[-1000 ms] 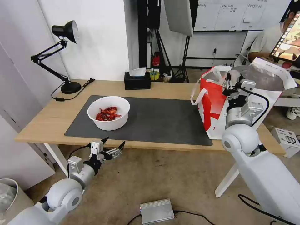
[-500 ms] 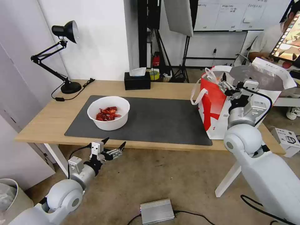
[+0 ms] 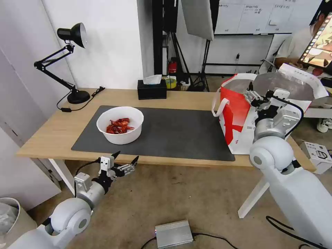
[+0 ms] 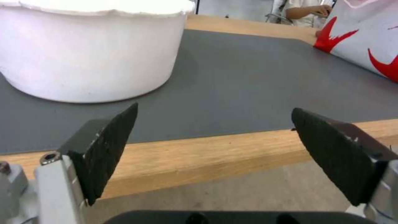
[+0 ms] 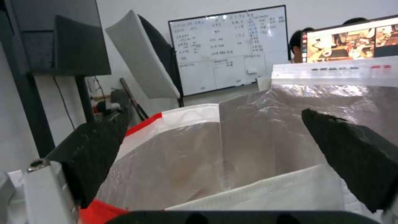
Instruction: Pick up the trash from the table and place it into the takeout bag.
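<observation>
A black desk lamp (image 3: 67, 58) is standing at the far left corner of the table (image 3: 45, 133), and a black tissue box (image 3: 151, 89) is sitting at the far edge beside the dark grey mat (image 3: 180, 133); nothing is lying on the mat between the white round bowl (image 3: 120, 125) and the takeout bag (image 3: 235, 116). The left gripper (image 3: 125, 159) is hovering in front of the table's near edge, fingers spread wide with nothing between them; the bowl, holding red crayfish shells, is sitting on the mat just beyond it and slightly to its left. The right gripper (image 3: 255, 93) is hanging over the bag's open mouth at the table's right end, its black textured fingers (image 5: 352, 155) parted and empty. The bag is looking soft and woven outside, with crinkled silver foil (image 5: 265, 137) lining it and white strap handles (image 3: 219, 103).
</observation>
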Available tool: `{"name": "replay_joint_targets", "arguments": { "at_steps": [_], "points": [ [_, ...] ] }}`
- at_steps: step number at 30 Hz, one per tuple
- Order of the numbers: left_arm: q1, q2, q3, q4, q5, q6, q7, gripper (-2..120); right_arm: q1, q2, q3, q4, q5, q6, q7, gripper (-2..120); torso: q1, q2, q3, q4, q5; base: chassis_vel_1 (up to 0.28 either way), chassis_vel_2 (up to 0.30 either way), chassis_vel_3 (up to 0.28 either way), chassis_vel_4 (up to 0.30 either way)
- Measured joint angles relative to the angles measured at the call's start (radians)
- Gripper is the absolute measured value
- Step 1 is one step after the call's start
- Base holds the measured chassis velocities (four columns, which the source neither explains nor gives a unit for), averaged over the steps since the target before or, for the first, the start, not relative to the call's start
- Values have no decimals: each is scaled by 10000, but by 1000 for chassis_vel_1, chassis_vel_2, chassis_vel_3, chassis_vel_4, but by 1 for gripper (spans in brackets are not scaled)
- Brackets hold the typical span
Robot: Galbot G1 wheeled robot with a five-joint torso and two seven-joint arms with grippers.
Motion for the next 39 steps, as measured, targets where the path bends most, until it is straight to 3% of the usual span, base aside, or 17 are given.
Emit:
{"name": "replay_joint_targets", "arguments": {
  "at_steps": [10, 11, 13, 20, 25, 31, 39],
  "points": [
    [-17, 0, -7, -2, -8, 3, -8, 100, -105, 39, 35, -33, -503, 509, -344, 100, 0, 0, 0, 0, 0, 0, 0, 0, 0],
    [-18, 0, -14, -4, -11, 4, -10, 100, -139, 44, 46, -12, -580, 746, -570, 100, 0, 0, 0, 0, 0, 0, 0, 0, 0],
    [-8, -5, -50, -15, -17, 6, -17, 100, -392, -59, 40, 295, -760, 1848, -2142, 100, 0, 0, 0, 0, -1, 0, 0, 0, 0],
    [53, -25, -135, -22, -18, 6, -20, 100, -1044, -504, 1, 844, -648, 2492, -3777, 100, -1, 0, 0, 0, 0, 0, 0, 0, 0],
    [104, -24, -201, -39, -22, -5, -21, 100, -1784, -1069, 197, 1197, -291, 2482, -5288, 100, 0, 0, -1, 0, 0, 0, 0, 0, 0],
    [226, -20, -304, -96, -23, -23, -20, 100, -2748, -1537, 459, 1587, -85, 2059, -6324, 100, 0, 0, -1, 0, 0, 0, 0, 0, 0],
    [362, -34, -457, -147, -23, -62, -17, 100, -3927, -1749, 703, 2179, 97, 812, -6442, 100, -1, 1, -1, -1, 0, 0, 0, 0, 0]
  ]
}}
